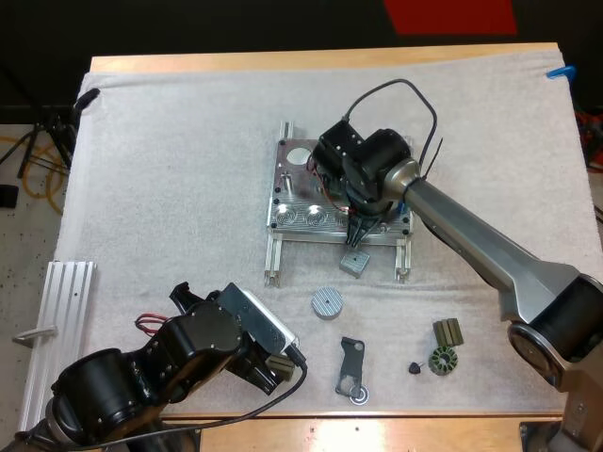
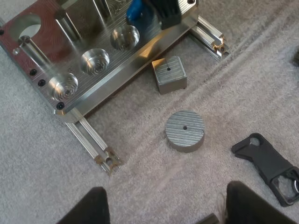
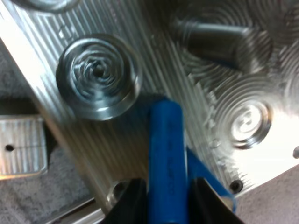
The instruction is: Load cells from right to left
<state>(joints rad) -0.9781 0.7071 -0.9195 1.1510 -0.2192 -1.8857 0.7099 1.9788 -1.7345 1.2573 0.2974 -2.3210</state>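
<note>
Where a white mat (image 1: 170, 169) covers the wooden table (image 1: 377, 428), two robot arms work around a metal fixture (image 1: 300, 188) set just right of the mat's centre. The right arm stretches in from the right edge. The right gripper (image 1: 361, 231) points down over the fixture's near right part. Its two black fingers are clamped on either side of a blue cylinder (image 3: 166, 149), which hangs over the machined plate (image 3: 243, 116) just beside an empty round pocket. Whether the cylinder's tip touches the plate cannot be told.

The left arm lies along the near left of the table. The left gripper (image 1: 268, 363) has its fingers (image 2: 88, 207) spread wide and clear of everything, over a small ribbed metal block near a round metal disc (image 2: 185, 130). From that wrist camera, three round pockets along the fixture's near edge (image 2: 93, 42) stand empty, with the blue cylinder (image 2: 136, 10) at the far end of the row.

A ribbed aluminium rail (image 1: 61, 330) rests on the table at the mat's near left. A black bracket (image 1: 351, 367) lies near the table's front edge, right of the left gripper. The disc (image 1: 326, 302) sits between bracket and fixture. A square metal block (image 1: 354, 263) lies just near of the fixture's front edge. Two small toothed parts (image 1: 443, 360) and a tiny dark knob (image 1: 415, 367) lie at the near right.
</note>
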